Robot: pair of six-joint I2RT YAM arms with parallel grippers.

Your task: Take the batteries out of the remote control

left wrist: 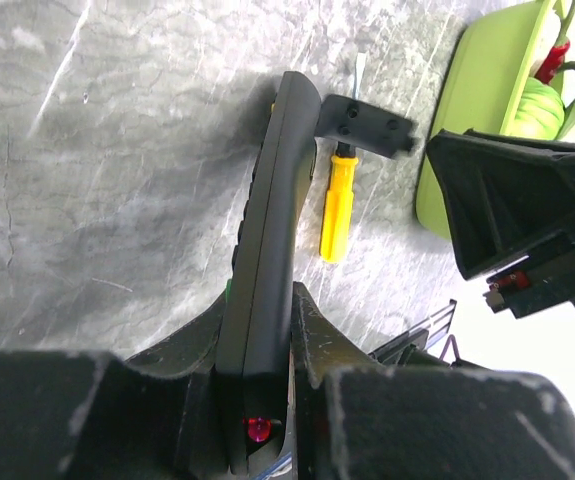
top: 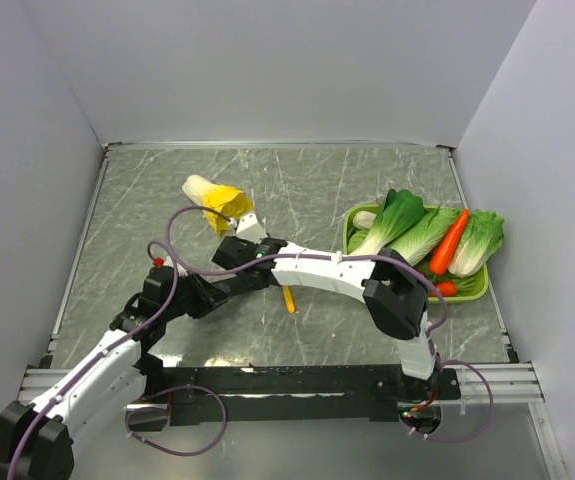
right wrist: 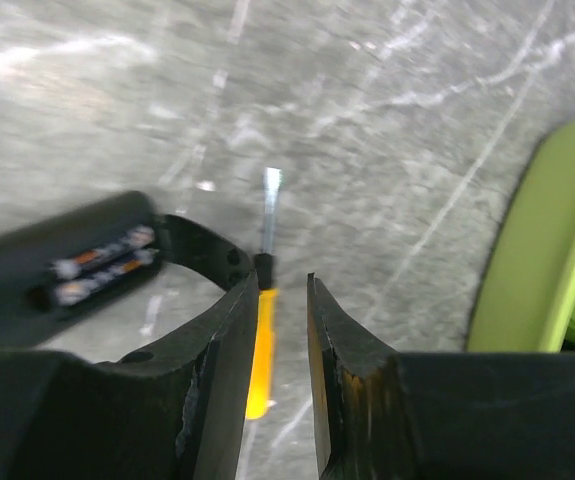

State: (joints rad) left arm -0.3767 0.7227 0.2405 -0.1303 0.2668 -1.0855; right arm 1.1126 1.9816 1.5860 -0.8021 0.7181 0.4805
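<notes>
Up close in the left wrist view, the left gripper (left wrist: 259, 320) clamps the remote control (left wrist: 277, 200) by its lower end. The slim black bar stands on its long edge and runs from the bottom centre of the frame toward the top centre, above the grey marbled table (left wrist: 117, 150). Just right of the remote a yellow-handled screwdriver (left wrist: 335, 215) lies flat on the table, blade pointing to the top of the frame. A short black cover piece (left wrist: 367, 125) sticks out from the remote above the screwdriver's shaft, near the remote's far end. In the right wrist view, the batteries (right wrist: 102, 268) sit side by side inside the remote's open compartment at the left middle of the frame, blurred, with pale and orange markings showing. The right gripper (right wrist: 282, 285) hovers over the screwdriver with its jaws a narrow gap apart and nothing between them; the yellow handle shows through the gap on the table below. A lime-green tray (left wrist: 467, 120) fills the upper right of the left wrist view. Seen from overhead, the tray sits at the right middle of the frame holding leafy greens (top: 392, 220) and a carrot (top: 449, 242), while a yellow-and-white cabbage (top: 212, 198) lies above the two arms, left of centre.
</notes>
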